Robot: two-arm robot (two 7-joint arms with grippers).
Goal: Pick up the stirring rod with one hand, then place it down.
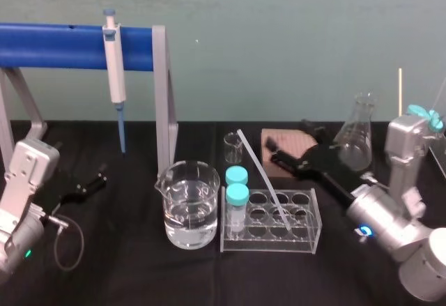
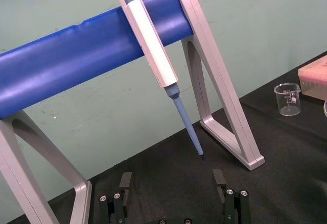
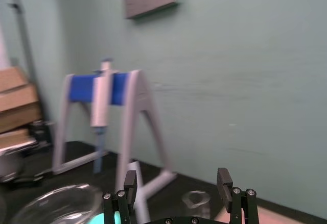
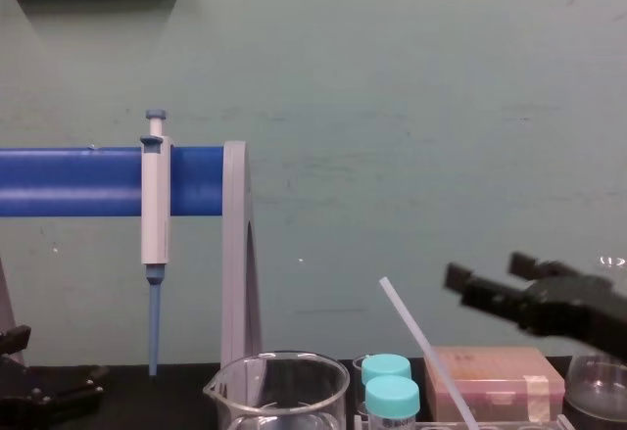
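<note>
Black table [image 1: 125, 278], teal wall: right pincer [image 1: 291, 141] spread wide and empty, moving just right of the stirring rod's upper part; nothing gripped yet.

Rod leans in the clear tube rack [image 1: 306, 243], foot in what looks like a front-row well, top slanting back-left toward the small beaker [image 1: 233, 147]. Suggest right pincer closes on the free upper length with its jaws square across the rod and the rod centred, since it looks thin and slick, then pulls out along the rod's own slant so the foot doesn't lever the rack. Obstacles: two teal-capped tubes [image 1: 237, 194] just beside the rod, tip box [image 1: 273, 142] under the pincer, water beaker [image 1: 189, 212] left of the rack, flask [image 1: 357, 139] near the right arm. Left pincer [image 2: 172, 180] parked at table's left, open, holding nothing. Pipette [image 1: 113, 62] on the blue stand well apart.
</note>
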